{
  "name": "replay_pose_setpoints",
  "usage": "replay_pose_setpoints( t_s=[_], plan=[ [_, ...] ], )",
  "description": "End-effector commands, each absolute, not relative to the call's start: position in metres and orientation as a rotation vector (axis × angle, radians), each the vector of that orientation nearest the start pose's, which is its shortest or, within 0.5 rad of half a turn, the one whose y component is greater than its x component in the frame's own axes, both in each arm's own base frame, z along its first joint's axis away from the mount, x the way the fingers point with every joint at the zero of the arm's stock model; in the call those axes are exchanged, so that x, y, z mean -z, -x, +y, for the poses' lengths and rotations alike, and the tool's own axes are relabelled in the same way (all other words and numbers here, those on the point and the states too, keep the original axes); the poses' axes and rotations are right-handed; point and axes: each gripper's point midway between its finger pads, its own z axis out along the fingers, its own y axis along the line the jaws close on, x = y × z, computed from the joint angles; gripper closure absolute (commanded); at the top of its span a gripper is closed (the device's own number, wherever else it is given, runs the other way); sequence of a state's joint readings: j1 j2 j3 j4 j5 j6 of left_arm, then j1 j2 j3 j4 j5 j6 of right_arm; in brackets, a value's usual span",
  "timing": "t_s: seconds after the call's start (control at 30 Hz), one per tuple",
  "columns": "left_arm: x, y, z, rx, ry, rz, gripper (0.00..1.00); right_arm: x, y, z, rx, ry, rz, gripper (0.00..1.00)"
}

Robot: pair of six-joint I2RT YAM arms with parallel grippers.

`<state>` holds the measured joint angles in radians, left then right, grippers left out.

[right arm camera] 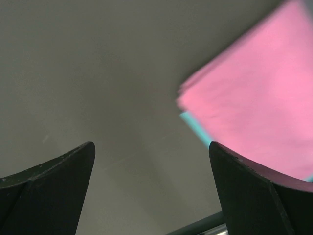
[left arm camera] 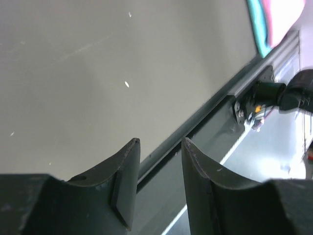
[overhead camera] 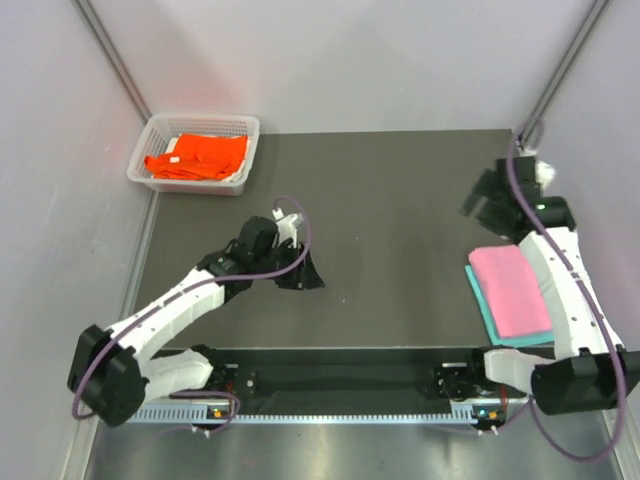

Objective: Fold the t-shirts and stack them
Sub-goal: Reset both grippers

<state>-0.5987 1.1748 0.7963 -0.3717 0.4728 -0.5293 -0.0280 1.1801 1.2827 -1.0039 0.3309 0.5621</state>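
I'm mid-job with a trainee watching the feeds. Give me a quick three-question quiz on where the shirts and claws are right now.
1. True or false: the orange shirt lies inside the basket.
2. Pick one: what lies directly under the pink shirt? A) the teal shirt B) the orange shirt C) the basket
3. Short answer: which has its fingers spread wider, the left claw or the right claw?

Key: 1 true. 2 A. 3 the right claw, which is wide open with nothing in it. The left claw shows only a narrow gap.
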Motion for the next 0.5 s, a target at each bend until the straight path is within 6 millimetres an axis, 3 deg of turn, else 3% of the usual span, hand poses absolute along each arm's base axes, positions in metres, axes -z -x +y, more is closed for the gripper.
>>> replay_pose_setpoints(
  t_s=[0.0, 0.03, 0.07, 0.1, 0.13, 0.17, 0.2, 0.23, 0.27, 0.3, 0.33, 0.37, 0.4, 0.43, 0.47],
  plan=[
    [-0.168, -0.207, -0.245, 1.081, -0.215, 2.309, 0.55, -0.239, -0.298, 0.062, -0.187, -0.603, 2.256, 0.00],
    [-0.172, -0.207, -0.243, 1.092, -0.186, 2.276, 0.55, -0.245, -0.304, 0.085, -0.280, -0.573, 2.212, 0.00],
    [-0.186, -0.205, -0.239, 1.110, -0.165, 2.202, 0.55, -0.226, -0.296, 0.105, -0.331, -0.526, 2.253, 0.00],
    [-0.178, -0.202, -0.234, 1.114, -0.092, 2.200, 0.54, -0.218, -0.287, 0.134, -0.406, -0.444, 2.271, 0.00],
    [-0.184, -0.204, -0.232, 1.136, -0.060, 2.144, 0.53, -0.226, -0.288, 0.152, -0.516, -0.448, 2.205, 0.00],
    [-0.198, -0.201, -0.228, 1.169, -0.034, 2.066, 0.53, -0.219, -0.280, 0.170, -0.608, -0.415, 2.214, 0.00],
    [-0.184, -0.195, -0.225, 1.205, 0.041, 2.080, 0.52, -0.183, -0.261, 0.184, -0.654, -0.381, 2.279, 0.00],
    [-0.189, -0.196, -0.224, 1.235, 0.077, 2.025, 0.52, -0.196, -0.261, 0.200, -0.806, -0.402, 2.188, 0.00],
    [-0.203, -0.192, -0.221, 1.286, 0.097, 1.939, 0.52, -0.160, -0.242, 0.207, -0.864, -0.394, 2.251, 0.00],
    [-0.185, -0.187, -0.218, 1.323, 0.176, 1.957, 0.52, -0.158, -0.230, 0.219, -0.959, -0.360, 2.240, 0.01],
    [-0.186, -0.186, -0.215, 1.349, 0.213, 1.917, 0.52, -0.173, -0.226, 0.226, -1.073, -0.372, 2.151, 0.00],
    [-0.201, -0.183, -0.212, 1.404, 0.225, 1.820, 0.52, -0.170, -0.219, 0.228, -1.114, -0.368, 2.143, 0.00],
    [-0.186, -0.179, -0.209, 1.440, 0.298, 1.824, 0.51, -0.149, -0.208, 0.225, -1.129, -0.367, 2.162, 0.00],
    [-0.184, -0.178, -0.206, 1.466, 0.325, 1.793, 0.51, -0.168, -0.206, 0.228, -1.223, -0.360, 2.066, 0.00],
    [-0.201, -0.173, -0.201, 1.525, 0.318, 1.684, 0.51, -0.150, -0.200, 0.223, -1.224, -0.385, 2.081, 0.00]
  ],
)
